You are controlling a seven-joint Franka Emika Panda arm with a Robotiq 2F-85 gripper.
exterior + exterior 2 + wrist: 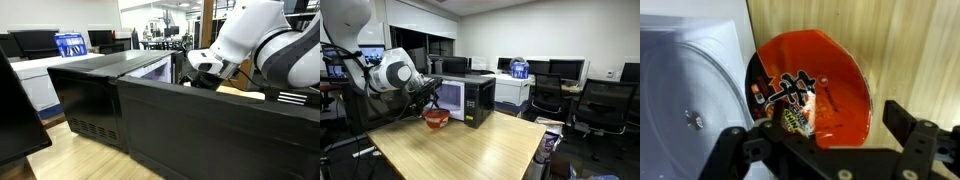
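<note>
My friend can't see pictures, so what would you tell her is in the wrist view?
A red bowl with black writing sits on a wooden table, right in front of the robot's open black hand. A round glass plate lies on a pale surface to the bowl's left.

The bowl (436,119) sits on the table (480,150), just beside the microwave (470,98), which stands toward the table's far edge. The gripper (428,97) hangs directly over the bowl. Chairs (550,100) stand beyond the table.

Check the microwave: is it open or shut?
Open: the microwave bares its glass turntable in the wrist view, beside the red bowl.
</note>
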